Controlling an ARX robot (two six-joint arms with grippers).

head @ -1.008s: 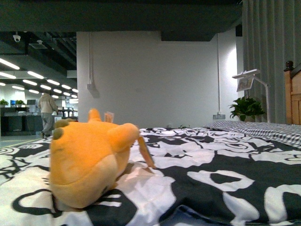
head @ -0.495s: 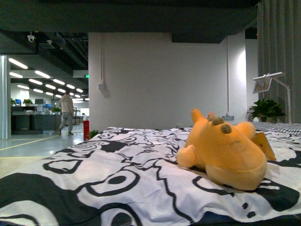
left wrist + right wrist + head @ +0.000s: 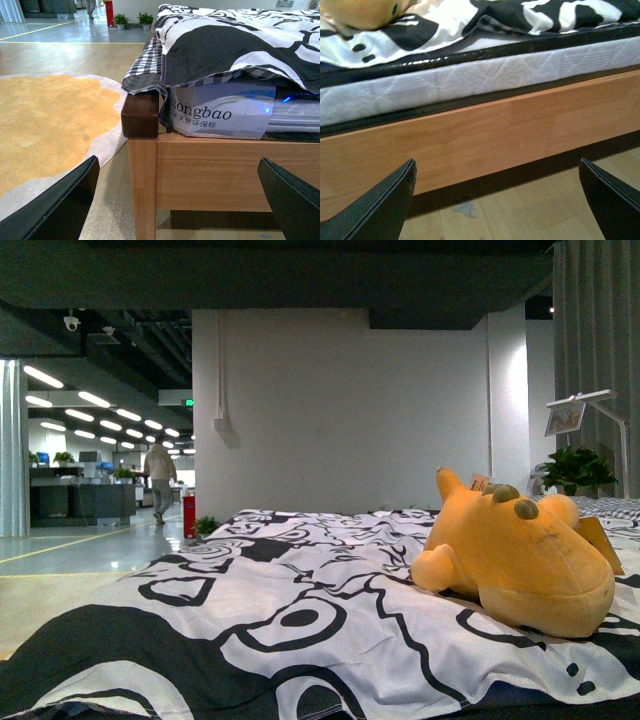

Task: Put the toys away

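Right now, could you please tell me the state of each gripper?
Left gripper: open, holding nothing.
Right gripper: open, holding nothing.

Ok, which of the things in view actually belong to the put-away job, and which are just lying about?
For the job:
orange plush toy

Just there:
black-and-white bed cover, which the toy lies on
wooden bed frame
orange rug
potted plant
white lamp
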